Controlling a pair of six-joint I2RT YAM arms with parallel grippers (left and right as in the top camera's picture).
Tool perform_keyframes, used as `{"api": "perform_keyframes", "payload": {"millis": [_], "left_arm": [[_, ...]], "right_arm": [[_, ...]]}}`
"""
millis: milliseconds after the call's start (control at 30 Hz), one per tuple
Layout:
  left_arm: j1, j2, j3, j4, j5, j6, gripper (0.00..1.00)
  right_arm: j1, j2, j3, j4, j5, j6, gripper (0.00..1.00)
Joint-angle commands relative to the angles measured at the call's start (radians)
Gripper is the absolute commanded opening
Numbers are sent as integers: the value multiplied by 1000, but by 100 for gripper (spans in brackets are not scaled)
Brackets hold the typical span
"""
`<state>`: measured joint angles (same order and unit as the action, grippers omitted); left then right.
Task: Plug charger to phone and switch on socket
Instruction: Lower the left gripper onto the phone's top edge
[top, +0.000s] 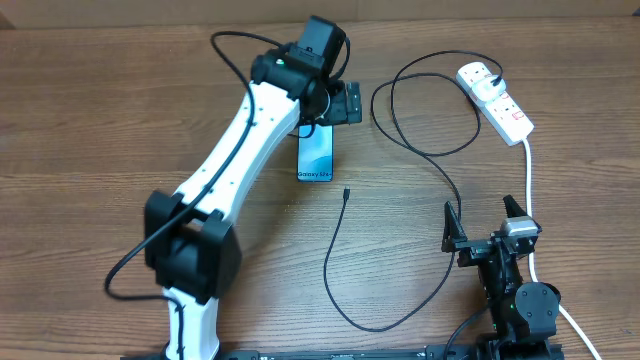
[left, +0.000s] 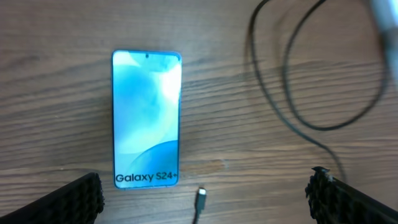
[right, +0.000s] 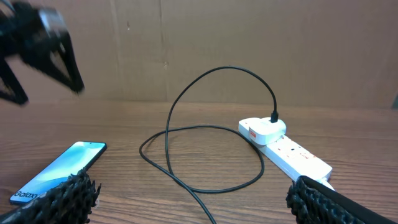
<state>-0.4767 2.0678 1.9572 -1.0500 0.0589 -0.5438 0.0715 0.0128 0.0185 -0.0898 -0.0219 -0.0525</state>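
Step in hand: the opening approach to the plug-in, nothing grasped yet. Left gripper (left: 206, 180) hovers above the phone (left: 147, 118) with jaws spread to full width, empty and touching nothing. In the left wrist view the phone lies face up between the two fingers and ahead of them, nearer the left-hand finger (left: 68, 202), with its "Galaxy S24+" end toward the jaws. The charger (left: 292, 93) is a thin black cable, and its connector tip (left: 201, 198) lies loose on the wooden table (left: 56, 37), about midway between the jaws, just beside the phone's near end and not touching it. Right gripper (top: 483, 215) is raised near the table edge, jaws also fully apart and empty. The socket (right: 292, 155) lies ahead of it toward its right-hand finger, well apart, with the cable looping across the gap. The white plug (right: 268, 129) looks already seated in the strip, and a red mark beside it may be the switch, too small to be sure. The thick white cord (top: 528, 180) runs past the right gripper. Next move, as a judgement: drop onto the connector tip, pinch it close to the end so it doesn't swivel, line it up with the phone's near edge and push straight in. The phone probably needs bracing or it slides. The switch press on the socket is not yet done.
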Motion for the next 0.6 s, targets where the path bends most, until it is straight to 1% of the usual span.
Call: {"api": "perform_keyframes", "payload": {"millis": [0, 33, 67, 133, 567], "left_arm": [[-4, 86, 14, 1, -25, 12, 100], [-4, 104, 14, 0, -33, 12, 100], [-4, 138, 14, -3, -78, 16, 100], [-3, 164, 14, -5, -117, 16, 100], [-1, 249, 14, -4, -122, 17, 100]], "right_arm": [[-6, -10, -10, 5, 2, -1, 100], [-6, -10, -10, 5, 2, -1, 100], [-6, -10, -10, 5, 2, -1, 100], [-6, -10, -10, 5, 2, -1, 100], [-6, -10, -10, 5, 2, -1, 100]]}}
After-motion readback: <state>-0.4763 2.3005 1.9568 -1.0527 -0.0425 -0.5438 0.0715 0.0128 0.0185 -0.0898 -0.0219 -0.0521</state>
